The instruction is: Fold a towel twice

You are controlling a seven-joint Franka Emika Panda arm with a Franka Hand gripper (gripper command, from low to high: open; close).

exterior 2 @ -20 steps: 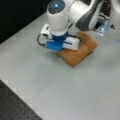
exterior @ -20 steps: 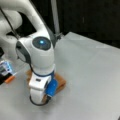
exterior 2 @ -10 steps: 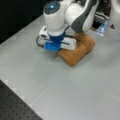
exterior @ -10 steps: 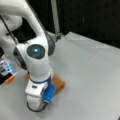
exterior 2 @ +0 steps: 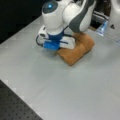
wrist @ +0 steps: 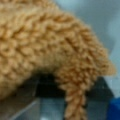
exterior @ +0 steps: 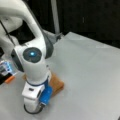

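Terry loops fill the wrist view: the towel (wrist: 50, 45) is orange-brown, thick and nubbly, humped into a rounded fold with one twisted strand hanging down before dark metal. In a front view the towel (exterior 2: 77, 50) lies bunched into a compact, lumpy wedge on the smooth pale grey table (exterior 2: 75, 87), near that view's top. The glossy white arm leans right over it, with the gripper (exterior 2: 58, 45), blue-trimmed, low against the cloth's left edge. In a front view the towel (exterior: 56, 83) peeks out as a tan corner behind the gripper (exterior: 40, 100). Fingers are buried in pile; whether they pinch the cloth, I cannot tell.
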